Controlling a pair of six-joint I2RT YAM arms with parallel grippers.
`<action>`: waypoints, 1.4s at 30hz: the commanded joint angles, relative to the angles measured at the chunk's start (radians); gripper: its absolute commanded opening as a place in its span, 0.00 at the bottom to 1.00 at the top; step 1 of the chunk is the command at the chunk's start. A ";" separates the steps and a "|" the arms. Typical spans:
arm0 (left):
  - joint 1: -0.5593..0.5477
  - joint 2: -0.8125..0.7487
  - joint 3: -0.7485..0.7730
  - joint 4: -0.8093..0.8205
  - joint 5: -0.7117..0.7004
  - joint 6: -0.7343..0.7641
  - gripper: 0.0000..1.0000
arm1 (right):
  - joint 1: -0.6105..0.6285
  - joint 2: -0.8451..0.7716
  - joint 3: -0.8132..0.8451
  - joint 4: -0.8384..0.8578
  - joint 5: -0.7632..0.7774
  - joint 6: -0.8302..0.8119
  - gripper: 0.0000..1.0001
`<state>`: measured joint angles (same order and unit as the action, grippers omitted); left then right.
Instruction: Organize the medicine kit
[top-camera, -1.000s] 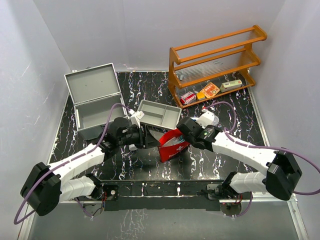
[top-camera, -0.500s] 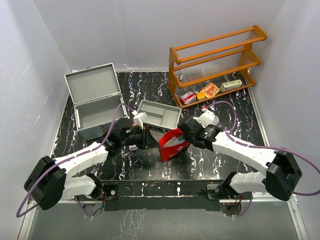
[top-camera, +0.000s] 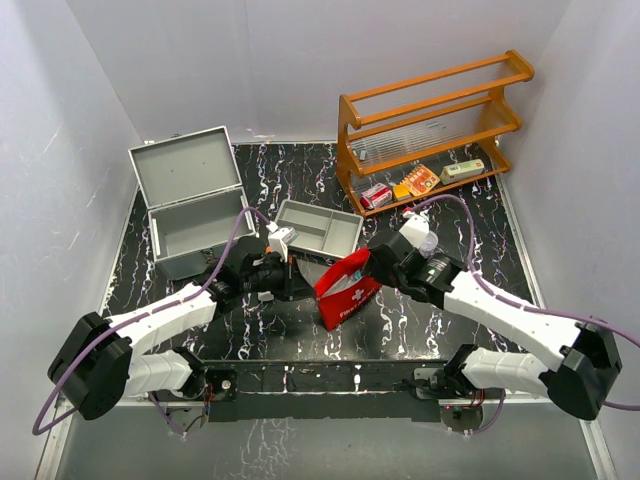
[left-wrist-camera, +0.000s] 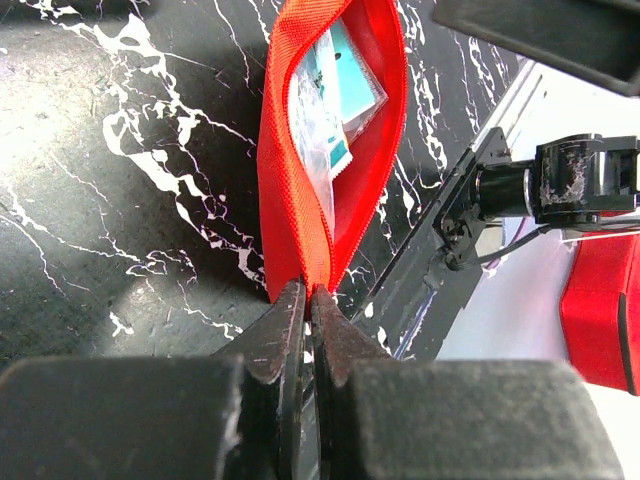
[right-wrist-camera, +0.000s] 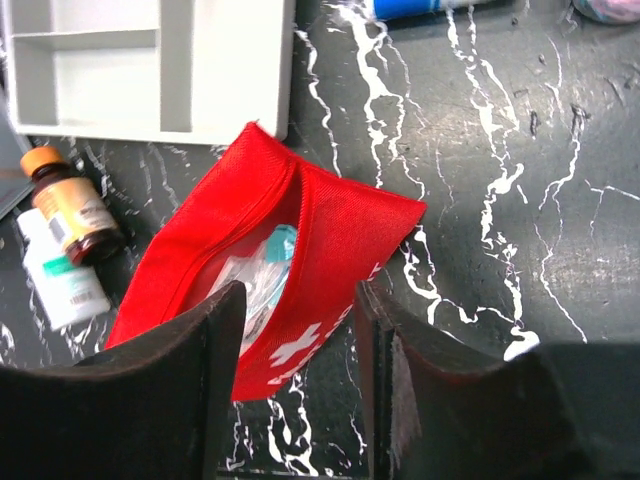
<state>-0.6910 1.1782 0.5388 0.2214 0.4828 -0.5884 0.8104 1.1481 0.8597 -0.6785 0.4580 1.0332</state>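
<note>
So, quick status from my end of the link. The left gripper (left-wrist-camera: 307, 295) has its jaws clamped tight on the pouch (right-wrist-camera: 330, 225), right at the corner where the zipper mouth runs out. My read is that it's acting as an anchor: with one end pinned, the floppy fabric can't slide around and the mouth gapes upward. You can see packets (left-wrist-camera: 335, 110) sitting inside it.

The right gripper (right-wrist-camera: 297, 300) hangs just over the other side of the pouch. Its jaws are moderately apart and have nothing pinched between them. I'd guess it's lined up there to dip into the mouth and fish the packets out.

The kit (top-camera: 190, 235) is well to the far left of the pouch with its lid standing up. I can't spot anything in it from the top view. Everything pulled from the pouch has a fair trip to get there, which is probably why the pouch sits mid-table where both arms reach it.

The tray (top-camera: 318, 228) is just behind the pouch. An amber bottle (right-wrist-camera: 75, 215) and a white bottle (right-wrist-camera: 60, 275) lie just beside the pouch, on the tray side. The rack (top-camera: 430, 130) is well beyond the pouch to the far right, with a few boxes on its bottom shelf.

Main worry is that the fabric folds shut when the fingers push in.
</note>
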 joint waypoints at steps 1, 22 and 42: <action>-0.005 -0.026 0.042 -0.025 0.027 0.040 0.00 | -0.004 -0.088 0.043 0.062 -0.080 -0.186 0.47; -0.005 0.022 0.125 -0.138 0.054 -0.034 0.00 | 0.349 0.016 -0.025 0.325 -0.218 -0.308 0.42; -0.005 0.037 0.148 -0.193 0.063 -0.100 0.00 | 0.420 0.207 0.069 0.322 0.042 -0.087 0.33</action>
<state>-0.6910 1.2205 0.6392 0.0475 0.5091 -0.6743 1.2228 1.3411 0.8631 -0.4068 0.4549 0.9054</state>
